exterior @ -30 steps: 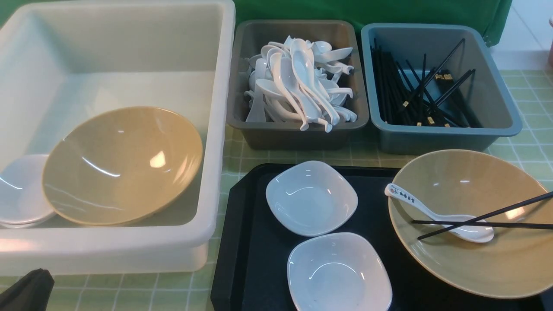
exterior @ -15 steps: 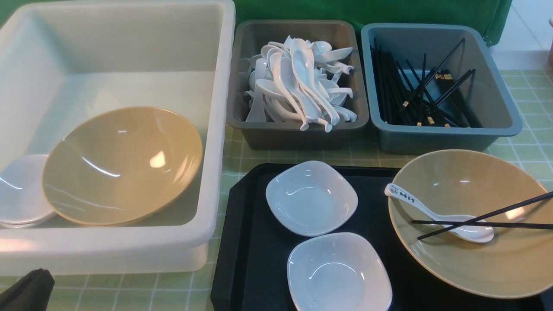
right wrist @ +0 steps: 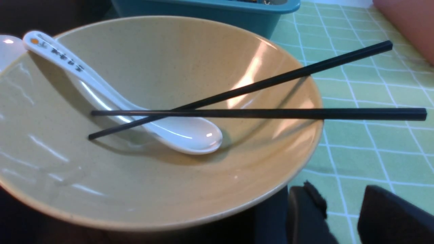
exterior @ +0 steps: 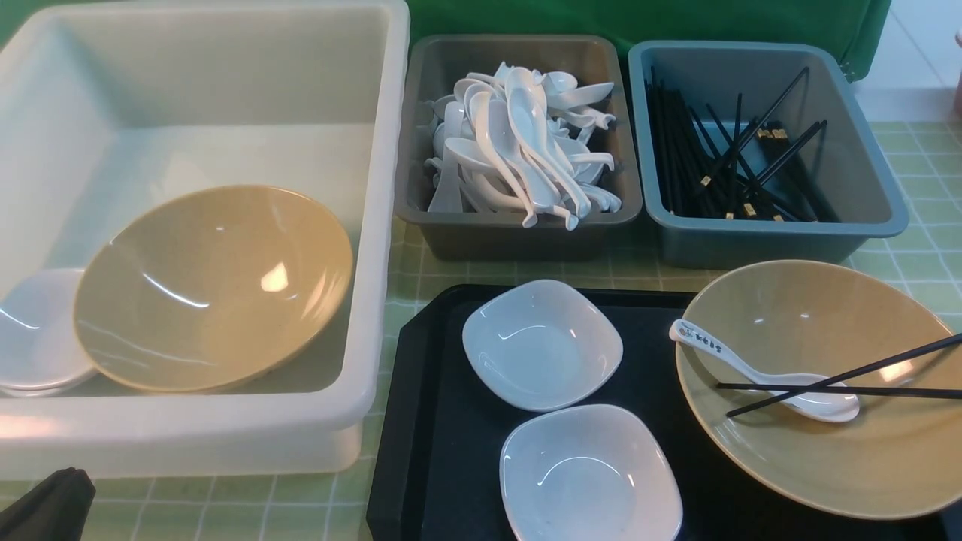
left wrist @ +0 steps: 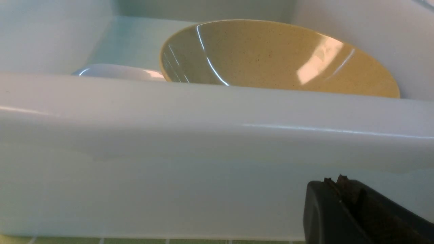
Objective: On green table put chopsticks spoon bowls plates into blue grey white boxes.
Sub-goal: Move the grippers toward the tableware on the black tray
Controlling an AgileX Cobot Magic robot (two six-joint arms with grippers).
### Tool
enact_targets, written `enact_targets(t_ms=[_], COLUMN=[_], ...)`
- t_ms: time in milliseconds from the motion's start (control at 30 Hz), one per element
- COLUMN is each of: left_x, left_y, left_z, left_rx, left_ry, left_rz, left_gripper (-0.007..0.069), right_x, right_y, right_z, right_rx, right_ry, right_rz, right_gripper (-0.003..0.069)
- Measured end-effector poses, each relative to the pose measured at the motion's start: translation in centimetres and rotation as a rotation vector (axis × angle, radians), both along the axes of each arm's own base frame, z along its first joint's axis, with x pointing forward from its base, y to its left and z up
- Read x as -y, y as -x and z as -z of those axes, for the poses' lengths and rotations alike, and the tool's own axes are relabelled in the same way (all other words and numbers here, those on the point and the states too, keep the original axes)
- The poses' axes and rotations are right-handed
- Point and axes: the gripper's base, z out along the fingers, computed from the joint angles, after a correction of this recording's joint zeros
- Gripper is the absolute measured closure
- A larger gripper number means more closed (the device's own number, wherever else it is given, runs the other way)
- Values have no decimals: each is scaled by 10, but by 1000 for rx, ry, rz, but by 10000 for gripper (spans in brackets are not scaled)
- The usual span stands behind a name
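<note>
Green table (exterior: 921, 255) — chopsticks (exterior: 902, 391) cross the spoon (exterior: 823, 406) in the bowl (exterior: 812, 466) at four o'clock; left gripper (left wrist: 339, 189) closed, right gripper (right wrist: 342, 206) parted, empty.

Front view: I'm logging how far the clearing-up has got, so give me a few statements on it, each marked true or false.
1. The chopsticks lie across the right-hand bowl. True.
2. The lettered spoon is in the grey box. False: it lies in the right-hand bowl, under the chopsticks.
3. Two plates sit on the black tray. True.
4. The white box holds nothing. False: a second bowl and a white dish are in it.
5. The blue box holds white spoons. False: it holds black sticks; the plain spoons fill the grey box.
</note>
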Motion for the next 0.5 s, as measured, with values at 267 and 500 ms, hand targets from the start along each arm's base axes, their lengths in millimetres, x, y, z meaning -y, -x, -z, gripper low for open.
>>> enact_targets(t_ms=[267,500], left_x=[0,-3], left_y=[0,-2], left_z=[0,-7], left_rx=[4,82], left_ry=[-10,-111], left_rz=[-2,-8], left_gripper=[626,626], right_x=[0,0], right_y=[0,0], right_z=[0,0], right_rx=[0,1], right_ry=[0,0], right_rz=[0,0], right_gripper=[415,415])
